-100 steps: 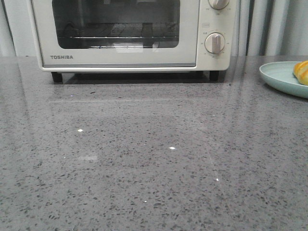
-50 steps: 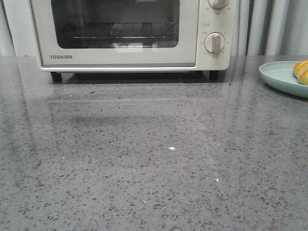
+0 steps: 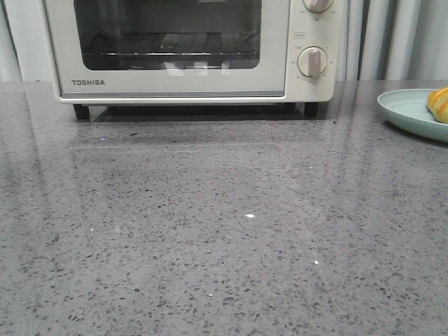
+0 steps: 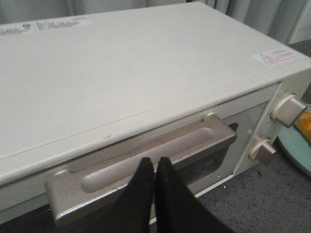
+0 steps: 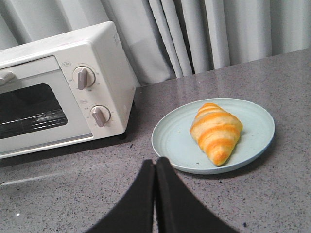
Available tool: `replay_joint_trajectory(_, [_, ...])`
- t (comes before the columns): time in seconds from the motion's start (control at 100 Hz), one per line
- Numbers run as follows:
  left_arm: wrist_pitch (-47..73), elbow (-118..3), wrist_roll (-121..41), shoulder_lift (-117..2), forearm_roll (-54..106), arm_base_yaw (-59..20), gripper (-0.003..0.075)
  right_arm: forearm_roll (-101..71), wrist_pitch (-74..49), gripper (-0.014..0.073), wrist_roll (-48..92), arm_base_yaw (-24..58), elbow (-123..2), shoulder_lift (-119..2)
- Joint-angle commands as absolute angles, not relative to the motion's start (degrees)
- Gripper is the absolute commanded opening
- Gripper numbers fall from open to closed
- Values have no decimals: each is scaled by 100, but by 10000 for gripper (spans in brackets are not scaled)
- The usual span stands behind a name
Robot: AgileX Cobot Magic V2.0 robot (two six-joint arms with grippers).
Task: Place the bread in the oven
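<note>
Light: we are seeing soft, even brightness
Glare: pinpoint glints are dotting the countertop (image 3: 231, 231)
Shadow: darkening beneath the oven (image 3: 175, 77)
Focus: staying sharp

In front of me the oven (image 3: 189, 49) sits at the back of the gray speckled counter (image 3: 210, 238). Its door is shut. I see a wire rack behind the glass and two round knobs (image 3: 312, 61) on its right. Far right, the bread (image 3: 439, 103) lies on a pale blue plate (image 3: 406, 112).
</note>
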State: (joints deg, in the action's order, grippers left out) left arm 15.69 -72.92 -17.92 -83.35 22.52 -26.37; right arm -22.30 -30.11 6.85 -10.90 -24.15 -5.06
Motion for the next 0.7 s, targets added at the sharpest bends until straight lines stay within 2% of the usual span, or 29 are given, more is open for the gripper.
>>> replay_joint_trajectory(0.0, [1096, -7519, -1784, -8310, 2298, -2681, -21, -2248, -2598, -48, 733, -1085, -2601, -629])
replay_joint_trajectory(0.34, [562, -7536, -1784, -8559, 2298, -2681, -21, -2248, -2598, -48, 733, -1085, -2601, -727])
replay_joint_trajectory(0.69, [533, -7536, -1784, -8630, 2298, -2681, -21, -2248, -2576, -48, 733, -1085, -2601, -811])
